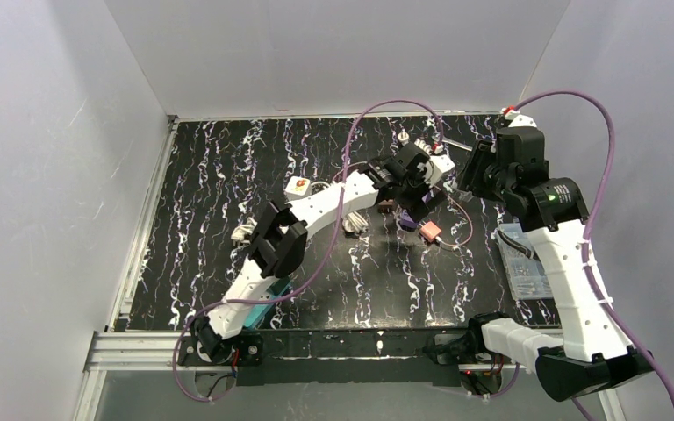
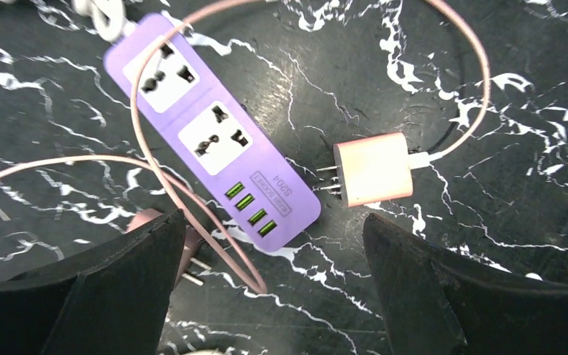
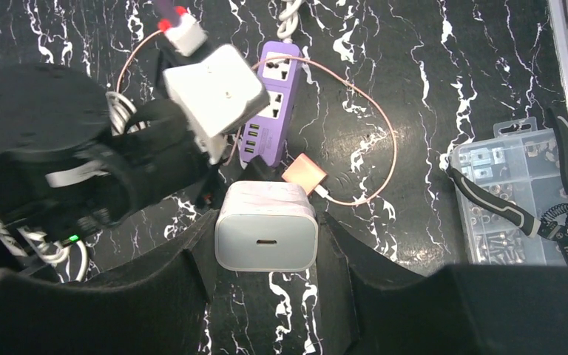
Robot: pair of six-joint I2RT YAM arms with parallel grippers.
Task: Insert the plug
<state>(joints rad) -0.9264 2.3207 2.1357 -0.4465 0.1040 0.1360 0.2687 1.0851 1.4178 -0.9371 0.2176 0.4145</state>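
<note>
A purple power strip lies on the black marbled table, with two sockets and several green USB ports; it also shows in the right wrist view and the top view. A pink charger plug lies just right of the strip, prongs toward it, on a pink cable. A second pinkish plug lies by my left finger. My left gripper is open and empty, hovering over the strip's USB end. My right gripper is shut on a white charger plug, held above the table near the strip.
A clear parts box with black pliers on it sits at the right edge of the table. A white box with a red button and a white cable bundle lie left of the strip. The left wrist is close beside my right gripper.
</note>
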